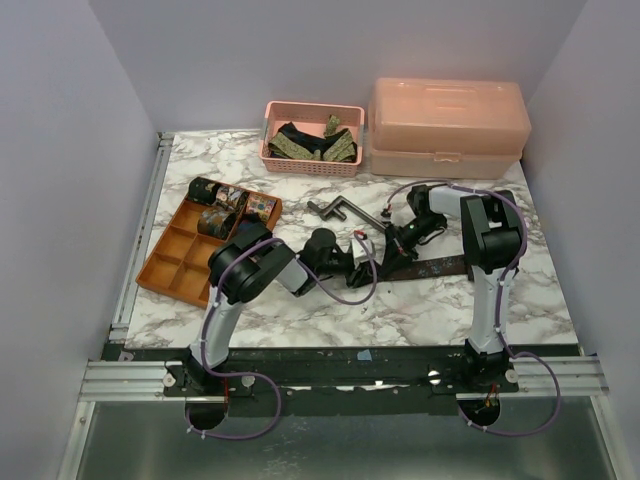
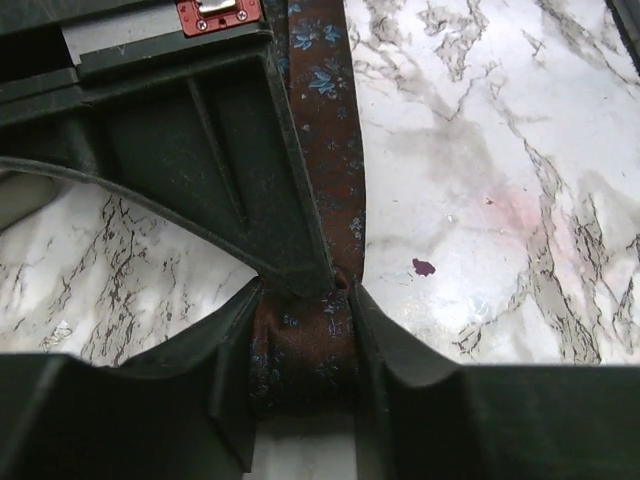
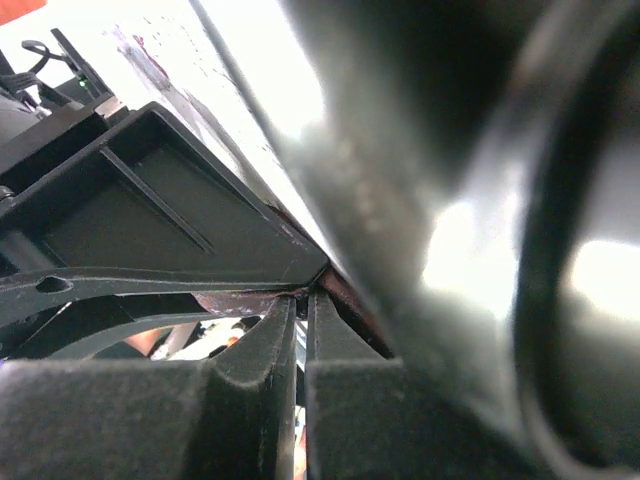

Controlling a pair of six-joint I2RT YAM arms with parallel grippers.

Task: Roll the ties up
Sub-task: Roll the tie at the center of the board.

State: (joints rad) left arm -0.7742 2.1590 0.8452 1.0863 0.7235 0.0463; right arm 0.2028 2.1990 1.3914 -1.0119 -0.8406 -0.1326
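Observation:
A dark brown tie point(image 1: 437, 268) with small blue flowers lies as a strip on the marble table, running right from the middle. Both grippers meet at its left end. My left gripper point(image 1: 358, 264) is shut on the bunched, partly coiled end; in the left wrist view the gripper point(image 2: 305, 345) holds that wad between its fingers, and the flat strip point(image 2: 327, 120) runs away from it. My right gripper point(image 1: 379, 250) comes in from the right. In the right wrist view the gripper point(image 3: 300, 300) is shut, its tips pinching the tie's edge point(image 3: 235, 298). A blurred dark shape hides the right side of that view.
An orange compartment tray point(image 1: 165, 272) at the left holds several rolled ties point(image 1: 225, 205). A pink basket point(image 1: 310, 166) at the back holds loose olive-gold and black ties. A pink lidded box point(image 1: 448, 125) stands back right. A grey metal crank bar point(image 1: 335, 210) lies behind the grippers.

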